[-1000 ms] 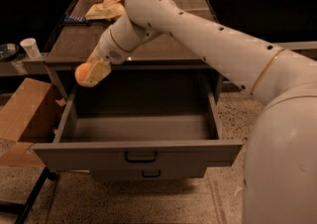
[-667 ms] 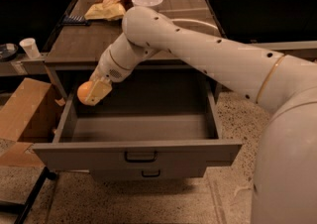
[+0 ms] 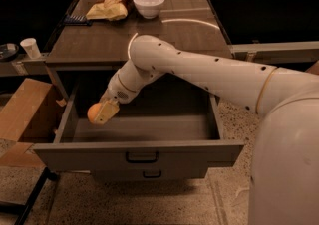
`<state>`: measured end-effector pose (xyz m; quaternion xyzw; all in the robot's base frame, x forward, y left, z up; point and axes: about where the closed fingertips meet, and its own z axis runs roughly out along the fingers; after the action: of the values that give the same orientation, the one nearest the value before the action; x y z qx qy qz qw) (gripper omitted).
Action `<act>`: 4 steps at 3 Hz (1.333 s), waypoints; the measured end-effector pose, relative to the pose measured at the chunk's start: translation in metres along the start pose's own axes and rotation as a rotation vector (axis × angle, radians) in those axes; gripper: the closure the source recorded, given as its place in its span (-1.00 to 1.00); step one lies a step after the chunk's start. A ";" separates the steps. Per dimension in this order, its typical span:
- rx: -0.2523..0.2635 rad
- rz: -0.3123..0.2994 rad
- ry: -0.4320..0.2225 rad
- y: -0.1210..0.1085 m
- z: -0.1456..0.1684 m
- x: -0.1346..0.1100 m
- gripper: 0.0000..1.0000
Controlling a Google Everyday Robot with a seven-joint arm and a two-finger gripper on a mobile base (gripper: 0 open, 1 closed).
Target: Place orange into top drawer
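The top drawer (image 3: 139, 155) stands pulled wide open under the dark counter, with a broad grey-brown front panel and a small dark handle. My gripper (image 3: 101, 113) reaches down into the drawer's left side and is opening around the orange (image 3: 94, 112), a small round fruit just above the drawer floor near the left wall. The tan fingers (image 3: 107, 112) cover the orange's right side.
A narrower lower drawer front (image 3: 149, 173) sits below. On the counter (image 3: 99, 45) stand a white bowl (image 3: 148, 4) and a yellow chip bag (image 3: 112, 6). A cardboard box (image 3: 22, 114) sits at the left, with a paper cup (image 3: 31, 47) on a ledge.
My arm has lowered the orange from drawer-rim height at the left down into the open drawer. The drawer has not moved.
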<state>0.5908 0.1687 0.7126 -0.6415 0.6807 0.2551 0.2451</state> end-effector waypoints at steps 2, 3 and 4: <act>-0.030 0.050 0.002 -0.012 0.025 0.029 -0.72; -0.023 0.056 -0.022 -0.018 0.025 0.031 -1.00; 0.006 0.035 -0.090 -0.017 0.005 0.020 -1.00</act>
<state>0.6066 0.1561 0.6953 -0.6165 0.6810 0.2857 0.2730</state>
